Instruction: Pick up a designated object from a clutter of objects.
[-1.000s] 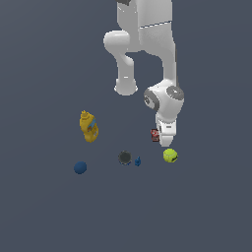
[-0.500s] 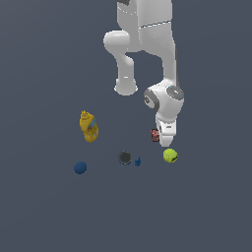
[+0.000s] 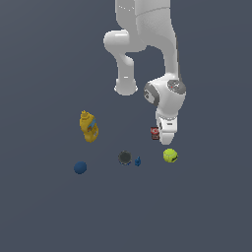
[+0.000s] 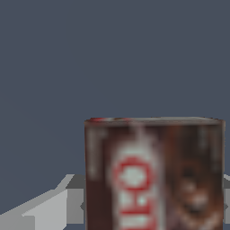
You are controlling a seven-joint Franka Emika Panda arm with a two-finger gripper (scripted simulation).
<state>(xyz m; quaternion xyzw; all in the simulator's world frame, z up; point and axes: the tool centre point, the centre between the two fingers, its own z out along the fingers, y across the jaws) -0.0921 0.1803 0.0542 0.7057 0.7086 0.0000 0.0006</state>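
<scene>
Exterior view: the packet (image 3: pixel 155 133) sits just beside the gripper (image 3: pixel 168 132), on the view's left of it, above the green ball (image 3: pixel 170 155); finger spread cannot be told. Wrist view: the packet (image 4: pixel 152 173) looms close, grey fingers (image 4: pixel 49 207) low beside it; contact unclear.

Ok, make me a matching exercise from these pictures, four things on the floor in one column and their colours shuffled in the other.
Things:
1. bottle
2. disc
3. packet
4. ball nearest the packet

Colours:
A. yellow-green
B. dark brown and red
C. yellow
D. dark grey

Pairs: 1-C, 2-D, 3-B, 4-A
</scene>
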